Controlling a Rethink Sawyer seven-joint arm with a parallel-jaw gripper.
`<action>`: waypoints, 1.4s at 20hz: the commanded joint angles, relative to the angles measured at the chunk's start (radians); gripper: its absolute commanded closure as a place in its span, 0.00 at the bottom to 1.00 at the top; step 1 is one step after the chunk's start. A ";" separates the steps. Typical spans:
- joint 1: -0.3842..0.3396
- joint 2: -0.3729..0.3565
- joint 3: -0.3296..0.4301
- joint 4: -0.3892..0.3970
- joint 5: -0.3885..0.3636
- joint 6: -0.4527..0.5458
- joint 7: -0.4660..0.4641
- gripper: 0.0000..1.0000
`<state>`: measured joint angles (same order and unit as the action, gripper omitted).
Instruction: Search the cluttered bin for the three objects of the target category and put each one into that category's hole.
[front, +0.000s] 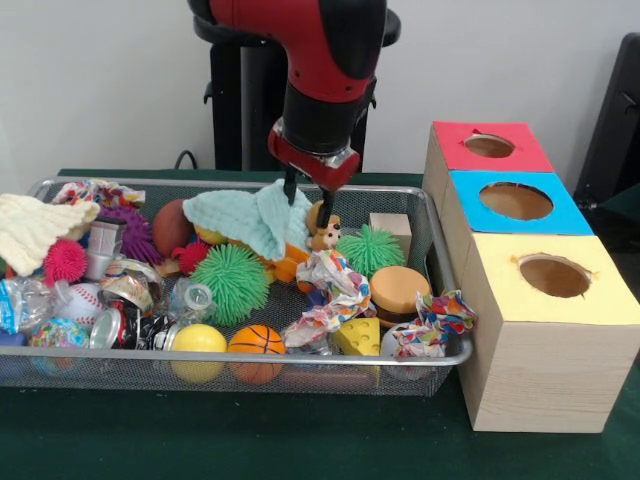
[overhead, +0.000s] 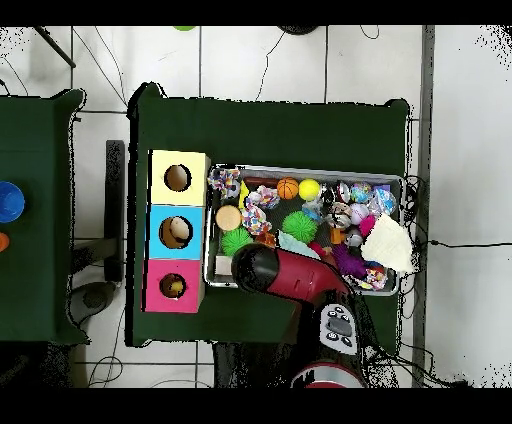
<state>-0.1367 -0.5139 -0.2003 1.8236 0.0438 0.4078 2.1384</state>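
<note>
Nearest me, an orange basketball (front: 257, 343) and yellow ball (front: 199, 340) rest against the wire bin's (front: 300, 372) front rim. My gripper (front: 308, 198) hangs apart-fingered, empty, tips at the mint cloth (front: 250, 218) beside a small bear figure (front: 325, 233). Right of the bin stand the red (front: 489, 146), blue (front: 516, 201) and yellow hole (front: 554, 275).

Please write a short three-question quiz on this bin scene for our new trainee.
1. True or false: the gripper is open above the pale green cloth.
2. Which box top is nearest the front-view camera: A red, B blue, C yellow?
3. Fill in: the basketball lies beside the ____ ball.

Key: 1 true; 2 C; 3 yellow.
</note>
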 joint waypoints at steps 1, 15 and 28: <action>-0.042 0.029 0.149 -0.006 0.065 -0.135 0.152 0.00; 0.030 0.108 0.061 -0.091 0.050 0.011 0.123 0.00; 0.163 0.203 -0.084 -0.261 0.009 0.369 0.123 0.00</action>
<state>0.0078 -0.3887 -0.2752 1.6773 0.0750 0.5873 2.1384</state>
